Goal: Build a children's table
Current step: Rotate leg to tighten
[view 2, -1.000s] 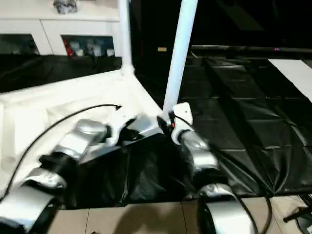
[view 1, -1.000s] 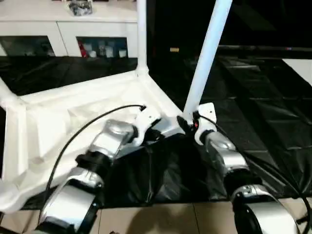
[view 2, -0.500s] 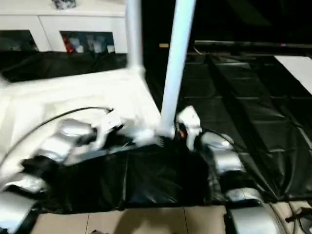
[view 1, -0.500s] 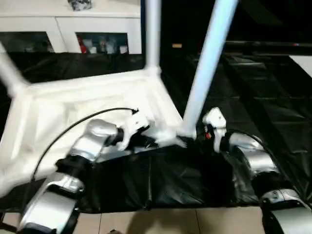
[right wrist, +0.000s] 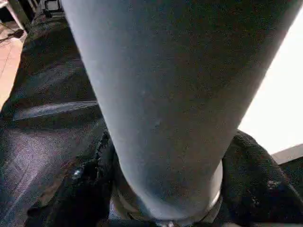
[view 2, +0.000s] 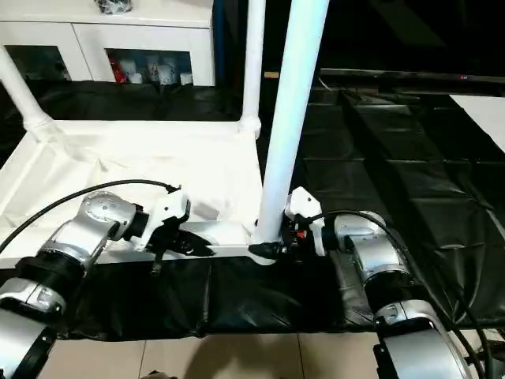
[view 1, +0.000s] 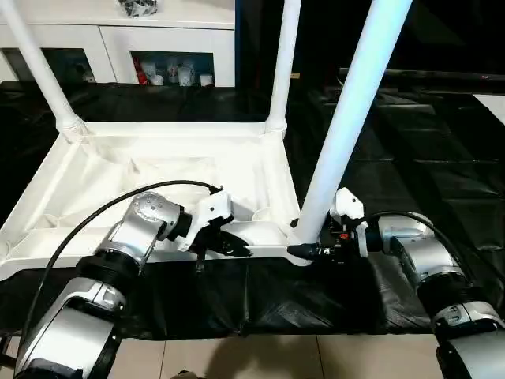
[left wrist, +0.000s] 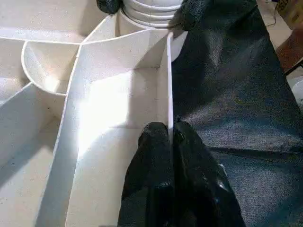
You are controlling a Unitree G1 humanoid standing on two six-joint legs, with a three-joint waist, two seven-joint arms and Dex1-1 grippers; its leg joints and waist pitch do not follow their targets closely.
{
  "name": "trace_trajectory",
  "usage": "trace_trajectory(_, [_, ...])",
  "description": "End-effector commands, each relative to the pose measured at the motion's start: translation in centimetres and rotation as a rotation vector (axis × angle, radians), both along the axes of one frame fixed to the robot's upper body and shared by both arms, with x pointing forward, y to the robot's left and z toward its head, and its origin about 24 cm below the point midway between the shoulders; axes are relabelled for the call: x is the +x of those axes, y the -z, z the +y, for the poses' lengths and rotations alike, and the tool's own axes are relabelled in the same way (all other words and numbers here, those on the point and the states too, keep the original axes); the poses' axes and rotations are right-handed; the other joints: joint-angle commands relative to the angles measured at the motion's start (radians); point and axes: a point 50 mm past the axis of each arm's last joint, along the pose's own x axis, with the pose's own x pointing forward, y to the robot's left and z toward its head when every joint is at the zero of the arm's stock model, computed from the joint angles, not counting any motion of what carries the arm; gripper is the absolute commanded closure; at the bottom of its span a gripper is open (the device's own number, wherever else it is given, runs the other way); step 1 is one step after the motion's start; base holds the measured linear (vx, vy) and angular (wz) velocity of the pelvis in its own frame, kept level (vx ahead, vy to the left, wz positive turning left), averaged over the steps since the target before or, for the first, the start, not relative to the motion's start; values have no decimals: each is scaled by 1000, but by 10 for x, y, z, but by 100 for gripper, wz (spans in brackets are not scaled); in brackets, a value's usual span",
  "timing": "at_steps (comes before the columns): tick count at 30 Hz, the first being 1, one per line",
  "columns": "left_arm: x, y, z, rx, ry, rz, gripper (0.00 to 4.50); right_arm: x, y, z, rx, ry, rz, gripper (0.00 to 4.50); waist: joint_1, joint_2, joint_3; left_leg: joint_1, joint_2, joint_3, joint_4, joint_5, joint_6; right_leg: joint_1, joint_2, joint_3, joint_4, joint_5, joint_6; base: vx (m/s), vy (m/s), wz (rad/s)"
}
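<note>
At the near right corner of the upturned tabletop (view 1: 158, 170), lying on the black floor sheet (view 1: 410, 158), your right claw (view 1: 309, 251) now grasps the base of the leg (view 1: 347, 118), which stands at about the same angle as before. Your left claw (left wrist: 170, 142) stays clenched on the near rim. You likely have the leg almost seated.

Lab: black floor sheeting (view 1: 410, 158), display cabinet (view 1: 118, 43)
</note>
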Motion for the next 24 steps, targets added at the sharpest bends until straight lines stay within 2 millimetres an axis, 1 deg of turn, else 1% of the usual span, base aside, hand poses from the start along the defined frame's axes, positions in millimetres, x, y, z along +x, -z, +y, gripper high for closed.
trace_trajectory(1, [1, 3, -3, -32, -29, 36, 450, -2, 3, 12, 10, -49, 31, 181, -1, -9, -53, 19, 27, -4, -66, -203, 63, 41, -41, 29, -67, -126, -269, 0, 0, 0])
trace_trajectory(3, [2, 2, -5, -58, -51, 48, 450, -2, 4, 15, 48, -12, 43, 183, 0, -9, -53, 20, 27, -4, -66, -200, 63, 41, -41, 28, -67, -126, -270, 0, 0, 0])
trace_trajectory(5, [2, 3, -8, -71, -67, 48, 450, -3, 6, 17, 73, 35, 43, 185, 0, -9, -52, 21, 28, -4, -68, -208, 60, 39, -41, 28, -70, -144, -267, 0, 0, 0])
trace_trajectory(7, [2, 5, -11, -59, -82, 38, 450, -2, 10, 20, 91, 101, 43, 185, -1, -8, -49, 22, 29, -6, -72, -230, 47, 37, -43, 29, -74, -185, -255, 0, 0, 0])
trace_trajectory(8, [4, 8, -17, -47, -122, 25, 450, -2, 14, 26, 113, 192, 23, 185, -4, -11, -48, 21, 28, -7, -74, -246, 37, 37, -43, 30, -77, -212, -243, 0, 0, 0])
trace_trajectory(9, [5, 10, -20, -45, -143, 21, 450, -1, 16, 29, 119, 236, 21, 185, -6, -10, -47, 22, 28, -8, -76, -255, 31, 35, -44, 31, -80, -228, -236, 0, 0, 0])
trace_trajectory(11, [10, 13, -35, -44, -230, -4, 450, 3, 24, 39, 129, 419, 9, 185, -20, -11, -42, 28, 26, -13, -83, -300, -2, 28, -45, 33, -90, -325, -205, 0, 0, 0])
trace_trajectory(12, [10, 13, -37, -43, -238, -7, 450, 3, 24, 40, 131, 437, 9, 185, -22, -11, -41, 29, 24, -15, -84, -319, -7, 27, -46, 32, -95, -360, -196, 0, 0, 0])
trace_trajectory(13, [13, 14, -50, -47, -290, -26, 450, 8, 28, 49, 135, 572, 16, 185, -27, -8, -43, 28, 23, -18, -84, -333, -16, 28, -46, 32, -98, -394, -180, 0, 0, 0])
trace_trajectory(14, [14, 15, -58, -49, -314, -36, 450, 10, 30, 54, 134, 640, 24, 185, -30, -7, -40, 31, 24, -19, -86, -346, -25, 21, -46, 33, -102, -413, -171, 0, 0, 0])
trace_trajectory(15, [13, 16, -75, -61, -339, -45, 450, 14, 32, 68, 153, 739, 39, 185, -30, 2, -41, 34, 22, -20, -85, -358, -30, 19, -46, 33, -103, -425, -168, 0, 0, 0])
trace_trajectory(16, [13, 16, -81, -66, -342, -44, 450, 14, 32, 73, 159, 761, 46, 185, -36, -5, -40, 34, 20, -20, -86, -380, -32, 17, -45, 31, -109, -454, -155, 0, 0, 0])
trace_trajectory(17, [11, 16, -89, -69, -337, -46, 450, 15, 31, 84, 163, 782, 59, 185, -35, -4, -41, 33, 18, -21, -85, -383, -32, 19, -46, 31, -110, -465, -149, 0, 0, 0])
trace_trajectory(18, [11, 16, -90, -69, -337, -46, 450, 15, 31, 84, 163, 783, 59, 185, -34, -3, -41, 34, 17, -20, -85, -384, -19, 17, -45, 31, -116, -467, -138, 0, 0, 0])
trace_trajectory(19, [10, 17, -95, -60, -331, -59, 450, 16, 30, 94, 152, 777, 48, 185, -33, -1, -41, 35, 17, -20, -84, -387, -16, 15, -44, 32, -117, -466, -136, 0, 0, 0])
trace_trajectory(20, [10, 17, -95, -59, -328, -61, 450, 16, 28, 95, 158, 772, 45, 185, -32, 1, -40, 37, 16, -19, -85, -396, -12, 14, -43, 32, -119, -467, -132, 0, 0, 0])
trace_trajectory(21, [10, 17, -96, -58, -324, -63, 450, 16, 27, 97, 165, 765, 42, 185, -34, -1, -39, 35, 15, -20, -86, -404, -10, 14, -42, 31, -120, -475, -129, 0, 0, 0])
trace_trajectory(22, [11, 16, -95, -55, -324, -71, 450, 18, 23, 98, 186, 759, 24, 185, -34, -1, -40, 32, 15, -22, -88, -409, -8, 18, -43, 29, -121, -489, -120, 0, 0, 0])
trace_trajectory(23, [13, 15, -93, -54, -322, -81, 450, 19, 21, 95, 188, 775, 6, 150, -34, -3, -41, 34, 16, -22, -88, -409, -6, 17, -43, 29, -123, -491, -117, 0, 0, 0])
trace_trajectory(24, [14, 15, -90, -49, -323, -85, 450, 20, 20, 89, 193, 778, -7, 150, -33, 0, -44, 34, 17, -22, -89, -395, -4, 19, -44, 29, -122, -468, -120, 0, 0, 0])
